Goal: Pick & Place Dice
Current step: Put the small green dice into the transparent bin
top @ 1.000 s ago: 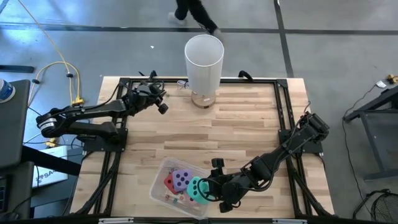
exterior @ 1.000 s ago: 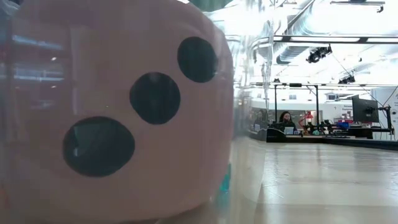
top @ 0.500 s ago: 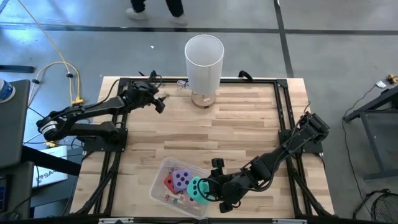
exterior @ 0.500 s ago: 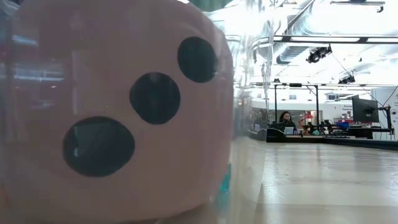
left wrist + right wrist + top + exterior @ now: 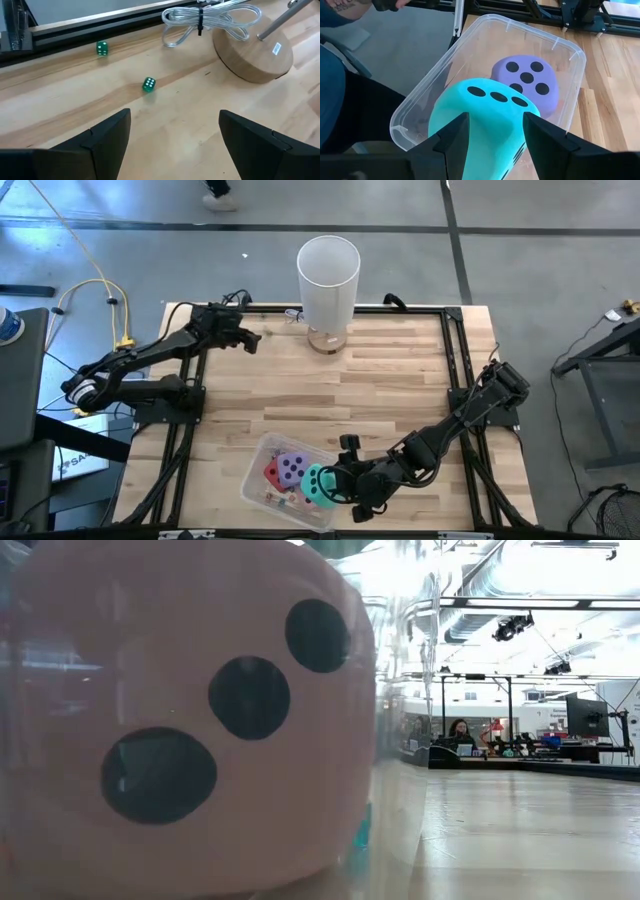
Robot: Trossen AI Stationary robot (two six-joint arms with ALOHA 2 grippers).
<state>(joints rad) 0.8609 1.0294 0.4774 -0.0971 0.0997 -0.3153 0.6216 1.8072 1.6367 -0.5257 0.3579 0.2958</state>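
Left gripper [image 5: 250,340] I've got hanging wide open at the table's far-left corner over two tiny green dice [image 5: 149,84], while my right gripper [image 5: 492,131] hovers part open over the teal-green foam die [image 5: 480,125] in the clear plastic bin [image 5: 415,102] beside the purple foam die [image 5: 530,82].

White cylinder [image 5: 328,278], small green dice [image 5: 149,84]

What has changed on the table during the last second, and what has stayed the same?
The left tool opened and drew back toward the table's far left corner, holding nothing. The right tool stayed part open above the teal die in the clear bin; the purple die and white cylinder did not move.
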